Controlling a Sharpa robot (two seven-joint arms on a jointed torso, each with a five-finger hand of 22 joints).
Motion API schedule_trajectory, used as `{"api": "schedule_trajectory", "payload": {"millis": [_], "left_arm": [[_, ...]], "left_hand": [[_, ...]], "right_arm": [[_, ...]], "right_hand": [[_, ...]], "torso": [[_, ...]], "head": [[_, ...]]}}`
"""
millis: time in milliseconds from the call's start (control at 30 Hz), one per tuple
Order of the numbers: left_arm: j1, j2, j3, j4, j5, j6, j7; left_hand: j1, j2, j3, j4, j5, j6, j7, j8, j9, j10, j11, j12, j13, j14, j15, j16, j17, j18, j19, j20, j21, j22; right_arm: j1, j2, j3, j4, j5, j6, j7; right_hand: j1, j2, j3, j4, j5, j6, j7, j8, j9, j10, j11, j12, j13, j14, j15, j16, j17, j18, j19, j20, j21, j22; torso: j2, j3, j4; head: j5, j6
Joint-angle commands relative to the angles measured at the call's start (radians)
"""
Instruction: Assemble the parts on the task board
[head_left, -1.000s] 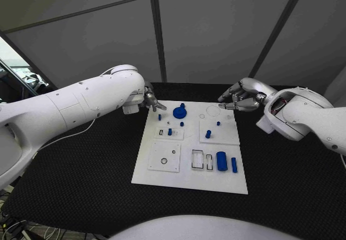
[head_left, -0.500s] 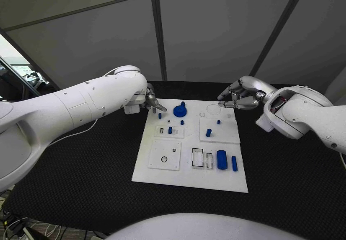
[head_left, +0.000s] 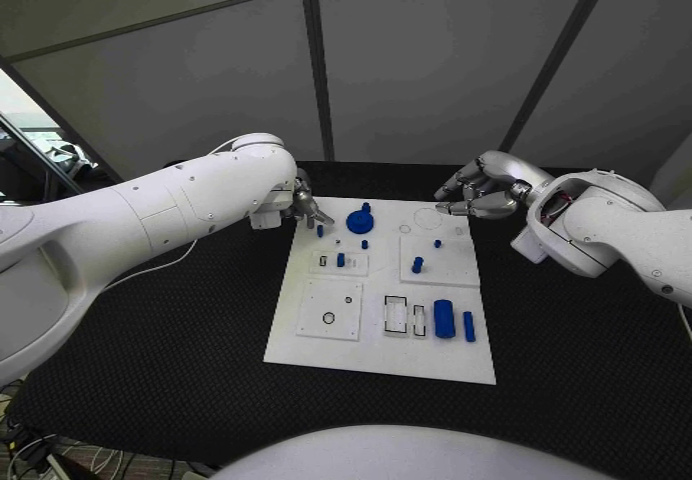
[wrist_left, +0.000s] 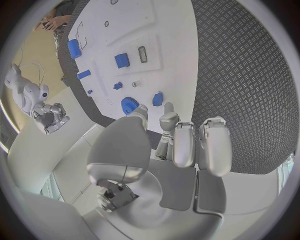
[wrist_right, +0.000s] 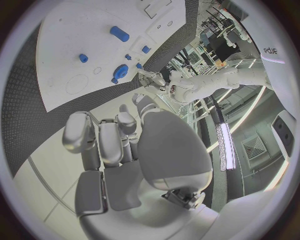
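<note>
The white task board (head_left: 329, 352) lies in the middle of the black table. A round blue gear-like part (head_left: 359, 223) stands near its far edge, with small blue pegs (head_left: 417, 267) around it. A thick blue cylinder (head_left: 444, 319) and a slim blue bar (head_left: 469, 328) lie at the near right. My left hand (head_left: 303, 205) hovers at the board's far left corner, fingers pointing down and holding nothing. My right hand (head_left: 479, 197) hangs over the far right corner, fingers loosely bent and holding nothing. The left wrist view shows the left hand (wrist_left: 181, 135) just short of the gear (wrist_left: 128, 105).
Black textured table (head_left: 159, 330) surrounds the board on all sides. Grey wall panels stand behind the table's far edge. In the right wrist view the board (wrist_right: 75, 45) lies beyond the right hand (wrist_right: 119, 140).
My left arm has edged slightly toward the board's far left corner. The right hand has barely shifted. The parts have not moved.
</note>
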Motion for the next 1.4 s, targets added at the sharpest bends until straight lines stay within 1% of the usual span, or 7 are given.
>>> {"api": "schedule_trajectory", "payload": {"millis": [33, 100, 267, 1133, 1267, 1367, 1400], "left_arm": [[0.0, 0.004, 0.0, -0.003, -0.006, 0.01, 0.015], [-0.001, 0.005, 0.0, -0.003, -0.006, 0.006, 0.02], [-0.001, 0.008, 0.0, -0.003, -0.006, 0.01, 0.029], [-0.002, 0.01, 0.0, -0.004, -0.006, 0.05, 0.034], [-0.002, 0.011, 0.0, -0.007, -0.006, 0.047, 0.032], [-0.002, 0.012, 0.0, -0.009, -0.006, 0.047, 0.033], [-0.002, 0.011, 0.0, -0.009, -0.006, 0.049, 0.033]], "left_hand": [[0.009, 0.013, -0.006, -0.001, 0.005, 0.008, 0.001, -0.005, -0.004, -0.001, 0.001, 0.004, -0.001, 0.052, 0.007, -0.002, 0.095, -0.079, 0.008, 0.004, 0.005, 0.113], [0.02, 0.022, -0.007, -0.002, 0.005, 0.01, 0.001, -0.006, -0.008, -0.001, 0.001, 0.006, 0.0, 0.052, 0.007, -0.002, 0.095, -0.079, 0.009, 0.005, 0.006, 0.115], [0.033, 0.032, -0.008, -0.004, 0.006, 0.014, 0.001, -0.007, -0.012, 0.001, 0.001, 0.009, 0.001, 0.053, 0.007, -0.001, 0.096, -0.079, 0.01, 0.005, 0.007, 0.117], [0.063, 0.048, -0.01, -0.01, 0.006, 0.025, -0.001, -0.006, -0.019, 0.002, 0.0, 0.012, 0.002, 0.052, 0.006, -0.002, 0.095, -0.08, 0.011, 0.004, 0.009, 0.121], [0.085, 0.065, -0.001, -0.016, 0.007, 0.028, -0.002, -0.008, -0.023, 0.003, -0.002, 0.013, 0.002, 0.052, 0.005, -0.002, 0.096, -0.08, 0.011, 0.003, 0.009, 0.122], [0.111, 0.079, 0.012, -0.029, 0.008, 0.028, -0.004, -0.009, -0.026, 0.002, -0.004, 0.013, 0.001, 0.052, 0.004, -0.002, 0.095, -0.08, 0.011, 0.002, 0.008, 0.122], [0.129, 0.088, 0.023, -0.039, 0.009, 0.027, -0.006, -0.01, -0.028, 0.001, -0.005, 0.012, 0.0, 0.052, 0.002, -0.002, 0.095, -0.08, 0.011, 0.002, 0.009, 0.123]], "right_arm": [[0.002, 0.001, 0.001, 0.001, -0.003, 0.005, 0.005], [0.002, 0.001, 0.001, 0.001, -0.003, 0.005, 0.005], [0.002, 0.002, 0.001, 0.0, -0.003, 0.006, 0.005], [0.002, 0.005, 0.001, -0.002, -0.003, 0.01, 0.005], [0.002, 0.005, 0.001, -0.002, -0.003, 0.009, 0.005], [0.002, 0.004, 0.001, -0.001, -0.003, 0.009, 0.005], [0.002, 0.004, 0.001, -0.001, -0.003, 0.009, 0.004]], "right_hand": [[0.001, -0.005, 0.0, 0.005, 0.003, -0.008, -0.002, 0.005, -0.002, -0.006, -0.002, -0.004, -0.002, 0.031, -0.005, -0.004, -0.002, 0.018, 0.006, -0.002, -0.006, -0.001], [0.001, -0.005, 0.0, 0.005, 0.003, -0.008, -0.002, 0.005, -0.002, -0.006, -0.002, -0.004, -0.002, 0.031, -0.005, -0.004, -0.002, 0.018, 0.006, -0.002, -0.006, -0.001], [0.001, -0.005, 0.0, 0.005, 0.003, -0.008, -0.002, 0.005, -0.002, -0.006, -0.002, -0.004, -0.002, 0.031, -0.005, -0.004, -0.002, 0.018, 0.006, -0.002, -0.006, -0.001], [0.001, -0.005, 0.002, 0.008, 0.007, -0.008, -0.002, 0.006, -0.001, -0.005, -0.002, -0.001, 0.0, 0.032, -0.005, -0.003, 0.001, 0.018, 0.007, -0.002, -0.006, -0.001], [0.001, -0.005, 0.002, 0.008, 0.007, -0.008, -0.002, 0.006, -0.001, -0.005, -0.002, -0.001, 0.0, 0.032, -0.005, -0.003, 0.001, 0.018, 0.007, -0.002, -0.006, -0.001], [0.001, -0.005, 0.002, 0.008, 0.007, -0.008, -0.002, 0.006, -0.001, -0.005, -0.002, -0.001, 0.0, 0.032, -0.005, -0.003, 0.001, 0.018, 0.007, -0.002, -0.006, -0.001], [0.001, -0.005, 0.002, 0.008, 0.007, -0.008, -0.002, 0.006, -0.001, -0.005, -0.002, -0.001, 0.0, 0.032, -0.005, -0.003, 0.001, 0.018, 0.007, -0.002, -0.006, -0.001]], "torso": [[0.0, 0.0, 0.0002], [0.0, -0.0001, 0.0006], [0.0, 0.0004, 0.0003], [0.0, 0.0002, 0.0008], [-0.001, 0.0001, 0.0005], [0.0, 0.0002, 0.0001], [0.0, 0.0, -0.0002]], "head": [[-0.001, -0.001], [-0.002, -0.001], [-0.002, -0.003], [-0.001, -0.005], [0.0, -0.005], [-0.001, -0.005], [-0.001, -0.006]]}}
